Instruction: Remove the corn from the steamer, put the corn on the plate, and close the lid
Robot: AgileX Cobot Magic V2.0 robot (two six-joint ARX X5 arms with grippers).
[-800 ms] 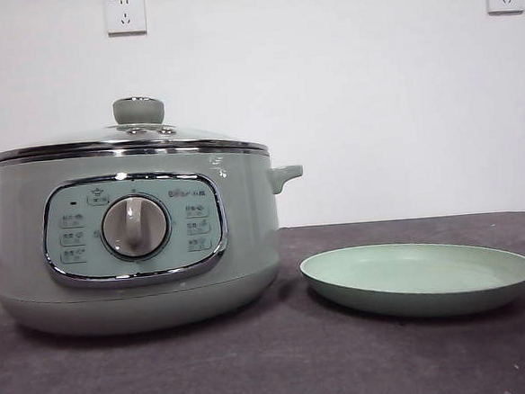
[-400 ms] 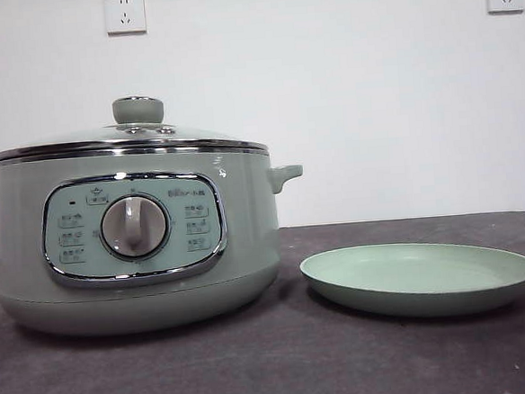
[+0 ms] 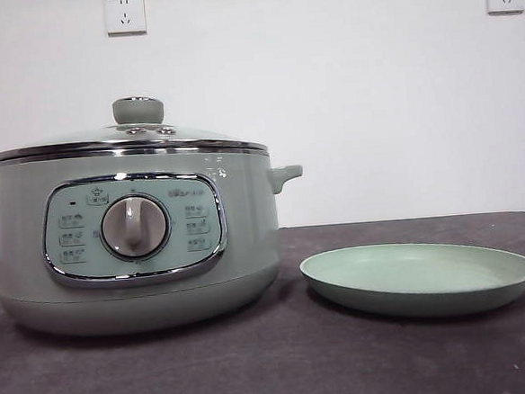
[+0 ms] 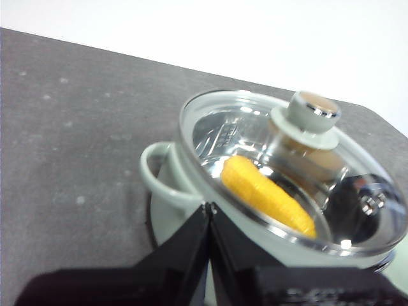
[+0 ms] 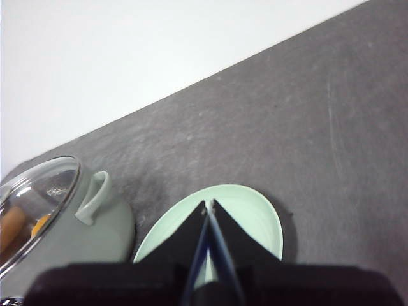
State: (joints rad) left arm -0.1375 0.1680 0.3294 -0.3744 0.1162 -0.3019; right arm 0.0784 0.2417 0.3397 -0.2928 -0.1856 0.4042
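We see the robot's body only in the two wrist views. The left pincer has two black jaws, each a flat wedge with straight edges that narrows to a sharp tip; their surface is matte. Behind them sits a wide black block, out of focus. The right pincer has the same form, and a thin pale bluish line runs between its jaws.

A: How do the arms stand?
B: Both are raised, out of the front view. The left gripper has its jaws pressed together.
A: And the other?
B: The right gripper likewise, tips meeting, holding nothing
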